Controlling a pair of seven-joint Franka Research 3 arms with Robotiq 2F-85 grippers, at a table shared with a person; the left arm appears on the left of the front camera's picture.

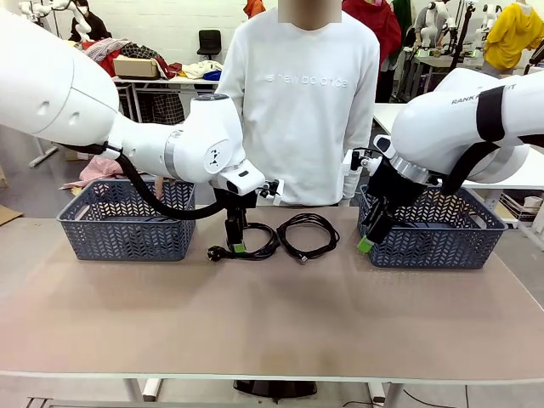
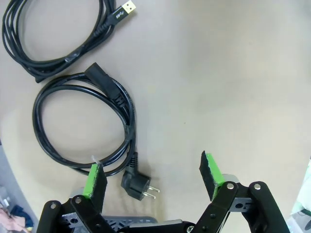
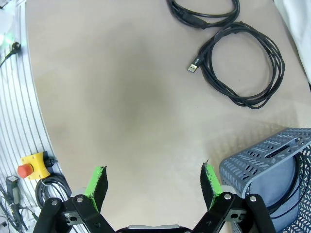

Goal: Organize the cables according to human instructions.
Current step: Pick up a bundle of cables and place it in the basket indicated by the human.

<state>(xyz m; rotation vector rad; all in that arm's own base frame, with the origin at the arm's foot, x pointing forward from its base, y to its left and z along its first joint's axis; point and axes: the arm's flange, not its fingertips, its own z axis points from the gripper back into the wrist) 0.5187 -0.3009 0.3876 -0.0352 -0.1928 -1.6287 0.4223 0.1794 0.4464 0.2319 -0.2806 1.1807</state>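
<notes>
Left end effector (image 1: 235, 247) sits low over the plug-ended cable (image 1: 257, 247), jaws wide and empty, one green pad above its loop beside the angled plug (image 2: 140, 185). A second coiled cable (image 1: 308, 235) lies just beside it; both are on the surface (image 1: 272, 323) near its far edge. Right end effector (image 1: 365, 245), likewise wide and empty, hovers by the right basket (image 1: 442, 246). A left basket (image 1: 127, 234) stands opposite. A person (image 1: 306, 110) stands behind.

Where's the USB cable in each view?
Front view: USB cable at the far centre of the table.
Left wrist view: USB cable at top left.
Right wrist view: USB cable at upper right.
Shared landmark: the power cord coiled right beside it.
</notes>
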